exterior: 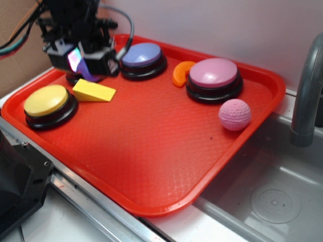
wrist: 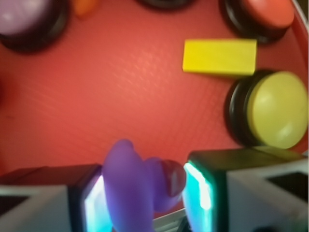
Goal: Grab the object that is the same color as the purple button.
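Now I see my claw (wrist: pixel 145 195) clamped on the purple toy (wrist: pixel 137 186), a small glossy blob with a rounded stub, above the red tray (exterior: pixel 151 146).

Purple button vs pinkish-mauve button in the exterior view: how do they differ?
Colour: the purple button has a bluish-purple dome; the pinkish-mauve button is pinker.
Size: the purple button looks somewhat smaller than the pinkish-mauve button.
Neighbours: the purple button sits next to the gripper, which holds the purple toy; the pinkish-mauve button has the orange crescent piece beside it and the pink ball close by.
Shared: both are round domes on black bases, on the red tray.
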You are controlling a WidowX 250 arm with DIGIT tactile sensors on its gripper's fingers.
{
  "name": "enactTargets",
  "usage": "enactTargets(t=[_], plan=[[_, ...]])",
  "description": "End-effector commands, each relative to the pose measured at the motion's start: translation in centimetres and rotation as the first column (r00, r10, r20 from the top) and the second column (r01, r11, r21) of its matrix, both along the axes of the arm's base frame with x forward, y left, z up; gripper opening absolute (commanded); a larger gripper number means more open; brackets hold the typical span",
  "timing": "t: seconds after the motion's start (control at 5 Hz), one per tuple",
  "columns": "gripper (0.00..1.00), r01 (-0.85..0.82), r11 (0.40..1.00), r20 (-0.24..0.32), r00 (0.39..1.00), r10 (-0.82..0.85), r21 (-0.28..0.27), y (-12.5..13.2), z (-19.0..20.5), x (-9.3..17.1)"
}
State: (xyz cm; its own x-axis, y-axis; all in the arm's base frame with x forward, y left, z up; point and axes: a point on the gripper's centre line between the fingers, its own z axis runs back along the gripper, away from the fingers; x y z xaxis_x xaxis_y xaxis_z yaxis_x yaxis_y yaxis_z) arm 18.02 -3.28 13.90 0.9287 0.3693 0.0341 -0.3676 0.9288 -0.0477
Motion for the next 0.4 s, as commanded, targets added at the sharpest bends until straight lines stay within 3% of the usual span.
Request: enactTargets(t=[0.0, 0.2], plan=[[0.00, 0.032, 0.999, 0.129, 0.991, -0.035, 0.022, 1.96, 5.75, 1.14], [0.87, 0.079, 0.992, 0.011, 0.997, -0.080, 0.099, 2.38, 4.96, 1.98]])
